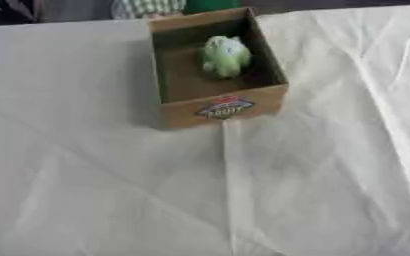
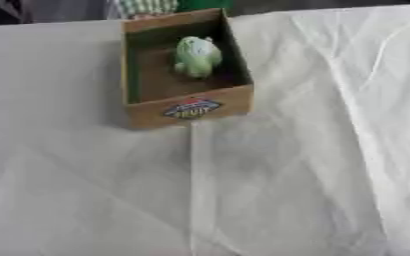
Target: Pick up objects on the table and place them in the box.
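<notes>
Open cardboard box [image 1: 222, 111] on far middle of surface [image 1: 313, 190], white creased sheet over it. Pale green rounded object [image 1: 224, 56] inside, toward right rear wall. Coloured label [image 1: 225, 107] on near wall. Neither robot hand in sight; finger state unknown.

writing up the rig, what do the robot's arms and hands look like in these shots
Neither hand nor arm clearly shows in either eye view, so their colours, shapes, cables and markings cannot be described from here. A dark strip runs along the left edge of the left eye view, but what it is cannot be told. In view are the cardboard box, a green object inside it, and the white-covered table.
</notes>
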Robot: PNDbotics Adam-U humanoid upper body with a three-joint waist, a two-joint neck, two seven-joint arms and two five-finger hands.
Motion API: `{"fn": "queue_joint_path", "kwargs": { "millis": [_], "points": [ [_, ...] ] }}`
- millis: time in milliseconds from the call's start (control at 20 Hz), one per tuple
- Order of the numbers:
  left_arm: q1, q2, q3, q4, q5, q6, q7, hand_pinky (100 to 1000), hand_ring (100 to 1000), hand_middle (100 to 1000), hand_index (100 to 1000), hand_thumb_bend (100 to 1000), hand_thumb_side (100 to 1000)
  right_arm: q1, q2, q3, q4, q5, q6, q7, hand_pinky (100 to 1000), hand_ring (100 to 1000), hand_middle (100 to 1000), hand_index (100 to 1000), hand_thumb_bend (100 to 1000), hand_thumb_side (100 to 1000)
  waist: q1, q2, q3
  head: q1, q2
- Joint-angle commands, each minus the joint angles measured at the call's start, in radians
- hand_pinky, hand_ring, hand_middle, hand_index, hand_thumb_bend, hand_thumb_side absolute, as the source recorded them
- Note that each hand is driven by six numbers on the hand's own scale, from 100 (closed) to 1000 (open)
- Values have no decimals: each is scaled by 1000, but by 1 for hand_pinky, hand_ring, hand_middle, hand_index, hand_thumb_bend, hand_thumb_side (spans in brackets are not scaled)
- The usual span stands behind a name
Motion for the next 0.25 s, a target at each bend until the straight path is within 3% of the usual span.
{"fn": "queue_joint_path", "kwargs": {
  "millis": [50,150,250],
  "points": [
    [36,49,4,-96,50,5,51,607,642,583,792,100,717,-1,-26,-17,-14,9,-3,-6,833,690,712,868,100,571,-2,-15,3,-7,6],
    [84,48,10,-143,79,3,80,604,636,586,790,100,700,-1,-24,-19,-14,8,-6,-11,832,689,711,867,100,571,-1,-14,5,-12,7],
    [129,28,12,-189,107,-16,108,634,642,589,784,100,594,0,-23,-20,-14,9,-8,-14,831,689,711,869,100,573,0,-12,8,-15,2]
  ]
}}
